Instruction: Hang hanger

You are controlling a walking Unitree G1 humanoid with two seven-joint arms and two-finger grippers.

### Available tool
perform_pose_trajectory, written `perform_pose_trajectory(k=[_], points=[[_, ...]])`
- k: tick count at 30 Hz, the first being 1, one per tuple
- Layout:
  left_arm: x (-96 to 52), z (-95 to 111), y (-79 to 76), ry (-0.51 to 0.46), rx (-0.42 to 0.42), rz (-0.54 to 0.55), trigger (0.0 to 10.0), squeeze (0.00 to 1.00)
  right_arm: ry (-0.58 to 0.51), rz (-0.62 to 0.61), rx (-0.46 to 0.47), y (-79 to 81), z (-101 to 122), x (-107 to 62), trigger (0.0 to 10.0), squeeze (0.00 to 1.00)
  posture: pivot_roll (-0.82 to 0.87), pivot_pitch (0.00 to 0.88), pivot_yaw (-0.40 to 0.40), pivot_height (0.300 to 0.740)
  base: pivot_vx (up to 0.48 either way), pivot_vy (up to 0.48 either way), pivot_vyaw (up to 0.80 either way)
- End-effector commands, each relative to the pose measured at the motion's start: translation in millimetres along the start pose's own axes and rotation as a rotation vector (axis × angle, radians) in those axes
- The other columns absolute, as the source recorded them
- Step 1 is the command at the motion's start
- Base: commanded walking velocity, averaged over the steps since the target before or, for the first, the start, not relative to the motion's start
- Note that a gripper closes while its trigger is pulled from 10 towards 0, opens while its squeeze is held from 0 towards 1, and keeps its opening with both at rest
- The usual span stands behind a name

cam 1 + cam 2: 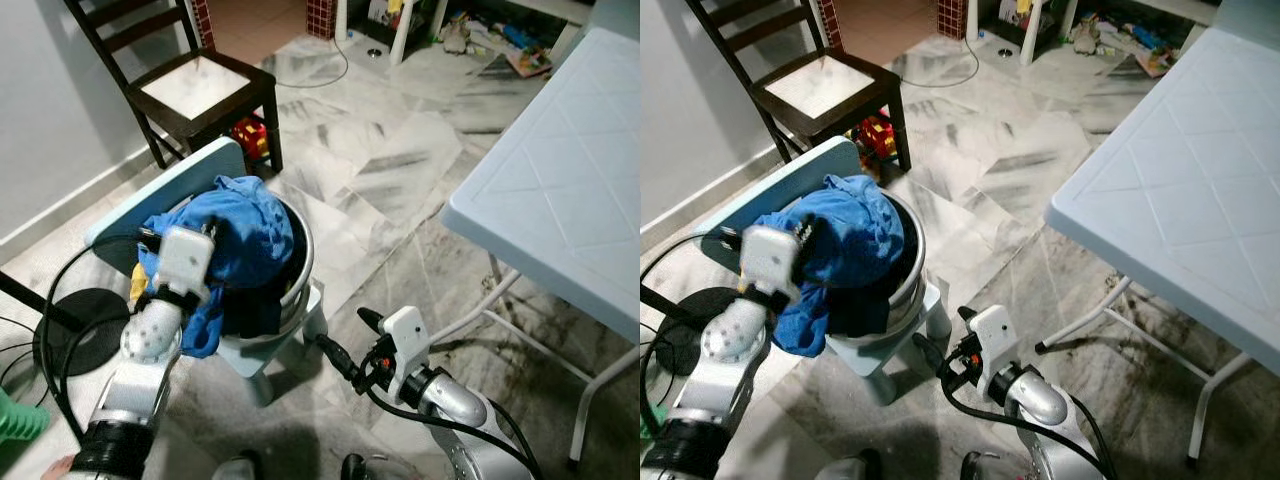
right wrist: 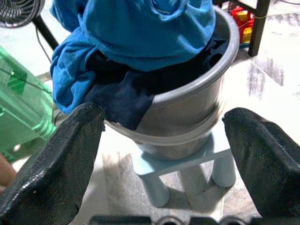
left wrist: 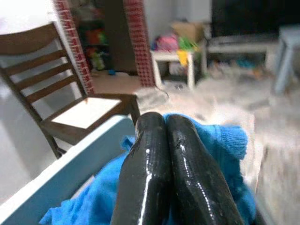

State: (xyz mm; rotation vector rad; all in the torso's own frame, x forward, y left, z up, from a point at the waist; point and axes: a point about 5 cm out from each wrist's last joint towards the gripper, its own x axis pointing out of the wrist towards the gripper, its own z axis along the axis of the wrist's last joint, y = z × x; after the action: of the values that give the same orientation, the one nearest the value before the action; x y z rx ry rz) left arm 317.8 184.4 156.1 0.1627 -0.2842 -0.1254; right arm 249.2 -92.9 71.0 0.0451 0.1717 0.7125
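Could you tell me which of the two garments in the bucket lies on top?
The bright blue garment lies on top, heaped over the grey bucket; the dark navy garment sits beneath it, draping over the rim.

blue cloth (image 1: 240, 225) hides most of the basin (image 2: 197, 108) contents.

Grey basin (image 2: 187, 108) of blue clothes (image 1: 235, 225) on a pale stool (image 2: 185, 164); dark chair (image 1: 195, 85) far left; white bench (image 1: 560, 190) at right; marble floor (image 1: 380, 150).
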Motion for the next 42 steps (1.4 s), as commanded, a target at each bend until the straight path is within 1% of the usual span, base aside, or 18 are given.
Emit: perform_pose_trajectory(k=[1, 2, 3, 4, 5, 6, 11, 15, 16, 17, 18, 19, 25, 26, 31, 36, 40, 42], points=[[-11.7, -18.2, 11.9, 0.095, -0.044, 0.072, 0.0, 0.00, 0.016, -0.001, 0.003, -0.4, -4.6, -1.6, 10.0, 0.00, 0.11, 0.216, -0.038, 0.740, 0.000, 0.000, 0.00], [-16.4, -25.9, 14.9, 0.132, -0.055, 0.090, 0.0, 0.00, 0.016, -0.002, 0.002, -0.6, -4.6, -1.6, 10.0, 0.00, 0.10, 0.215, -0.039, 0.740, 0.000, 0.000, 0.00], [-25.4, -39.2, 18.6, 0.194, -0.059, 0.112, 0.0, 0.00, 0.016, -0.004, 0.000, -1.4, -4.6, -2.2, 10.0, 0.00, 0.10, 0.216, -0.040, 0.740, 0.000, 0.000, 0.00], [-25.4, -39.2, 18.6, 0.194, -0.059, 0.112, 0.0, 0.00, 0.016, -0.004, 0.000, -1.4, -4.6, -2.2, 10.0, 0.00, 0.10, 0.216, -0.040, 0.740, 0.000, 0.000, 0.00], [-30.0, -45.3, 19.9, 0.221, -0.060, 0.120, 0.0, 0.00, 0.017, -0.005, 0.000, -1.9, -4.7, -2.6, 10.0, 0.00, 0.10, 0.216, -0.040, 0.740, 0.000, 0.000, 0.00], [-39.2, -56.4, 20.6, 0.279, -0.052, 0.124, 0.0, 0.00, 0.019, -0.007, -0.001, -2.7, -5.1, -3.6, 10.0, 0.00, 0.10, 0.218, -0.043, 0.740, 0.000, 0.000, 0.00], [-59.9, -79.7, 15.8, 0.424, -0.051, 0.103, 0.0, 0.00, 0.025, -0.008, -0.005, -4.4, -5.6, -4.9, 10.0, 0.00, 0.09, 0.217, -0.051, 0.740, 0.000, 0.000, 0.00], [-68.4, -88.3, 9.1, 0.467, -0.050, 0.065, 0.1, 0.00, 0.026, -0.008, -0.011, -5.6, -5.5, -5.2, 10.0, 0.00, 0.09, 0.215, -0.054, 0.740, 0.000, 0.000, 0.00], [-69.4, -89.0, 5.6, 0.468, -0.033, 0.038, 2.4, 0.00, 0.026, -0.008, -0.013, -6.5, -5.4, -5.4, 10.0, 0.00, 0.09, 0.215, -0.055, 0.740, 0.000, 0.000, 0.00], [-69.7, -88.4, 4.4, 0.462, -0.028, 0.028, 8.8, 0.00, 0.027, -0.007, -0.013, -6.7, -5.4, -5.4, 10.0, 0.00, 0.09, 0.215, -0.055, 0.740, 0.000, 0.000, 0.00], [-69.8, -86.7, 2.8, 0.453, -0.001, 0.015, 10.0, 0.31, 0.027, -0.006, -0.013, -6.6, -5.5, -5.0, 10.0, 0.00, 0.10, 0.214, -0.055, 0.740, 0.000, 0.000, 0.00], [-69.7, -85.4, 2.3, 0.446, 0.021, 0.009, 10.0, 1.00, 0.026, -0.005, -0.012, -6.3, -5.6, -4.6, 10.0, 0.00, 0.10, 0.214, -0.055, 0.740, 0.000, 0.000, 0.00], [-66.1, -75.0, -4.1, 0.371, 0.185, -0.068, 10.0, 1.00, 0.024, -0.003, -0.009, -5.3, -5.6, -2.9, 10.0, 0.00, 0.10, 0.214, -0.053, 0.740, 0.000, 0.000, 0.00], [-65.7, -73.4, -4.9, 0.359, 0.201, -0.077, 10.0, 1.00, 0.023, -0.003, -0.009, -5.2, -5.6, -2.8, 10.0, 0.00, 0.10, 0.215, -0.052, 0.740, 0.000, 0.000, 0.00], [-66.8, -70.7, -9.5, 0.343, 0.237, -0.098, 10.0, 1.00, 0.022, -0.003, -0.007, -5.0, -5.7, -2.6, 10.0, 0.00, 0.10, 0.214, -0.051, 0.740, 0.000, 0.000, 0.00], [-69.9, -71.9, -13.3, 0.348, 0.244, -0.099, 10.0, 1.00, 0.020, -0.004, -0.009, -4.9, -5.7, -2.3, 10.0, 0.00, 0.10, 0.214, -0.048, 0.740, 0.000, 0.000, 0.00], [-72.9, -75.1, -14.7, 0.366, 0.261, -0.106, 10.0, 1.00, 0.019, -0.007, -0.008, -4.8, -5.8, -2.8, 10.0, 0.00, 0.09, 0.214, -0.047, 0.740, 0.000, 0.000, 0.00], [-74.9, -79.5, -17.0, 0.394, 0.276, -0.136, 10.0, 1.00, 0.020, -0.009, -0.006, -4.6, -6.2, -3.0, 10.0, 0.00, 0.09, 0.214, -0.047, 0.740, 0.000, 0.000, 0.00]])
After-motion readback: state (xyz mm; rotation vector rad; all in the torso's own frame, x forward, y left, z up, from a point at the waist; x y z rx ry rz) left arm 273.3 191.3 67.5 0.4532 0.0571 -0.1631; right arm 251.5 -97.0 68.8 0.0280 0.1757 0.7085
